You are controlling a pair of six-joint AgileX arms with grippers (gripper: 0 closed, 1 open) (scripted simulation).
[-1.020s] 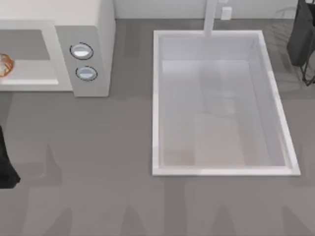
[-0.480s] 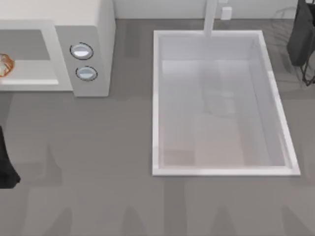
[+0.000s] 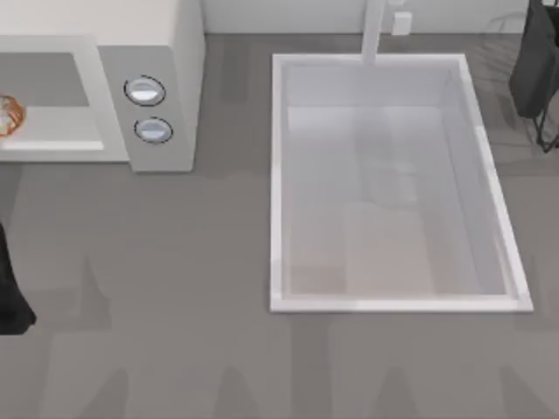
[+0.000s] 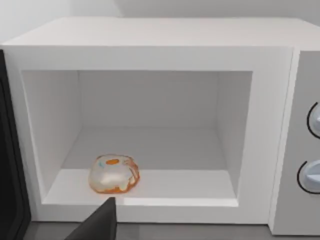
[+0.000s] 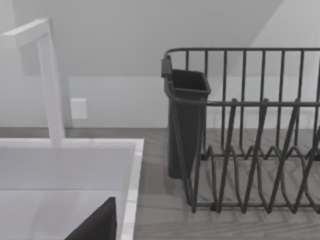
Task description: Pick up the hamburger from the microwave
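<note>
Evidently my left gripper (image 4: 100, 225) sat nearer | hamburger (image 4: 114, 173) just ahead inside microwave (image 4: 150, 50) cavity | finger state: cannot tell | right arm parked by sink (image 3: 393, 297)

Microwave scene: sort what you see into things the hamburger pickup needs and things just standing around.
Belongs to the job:
- small round orange-brown hamburger, on the cavity floor near the front
- large off-white boxy microwave, door open
- left arm, at the table's left edge

Just standing around:
- white rectangular sink basin
- white faucet
- dark wire dish rack
- right arm, parked at far right
</note>
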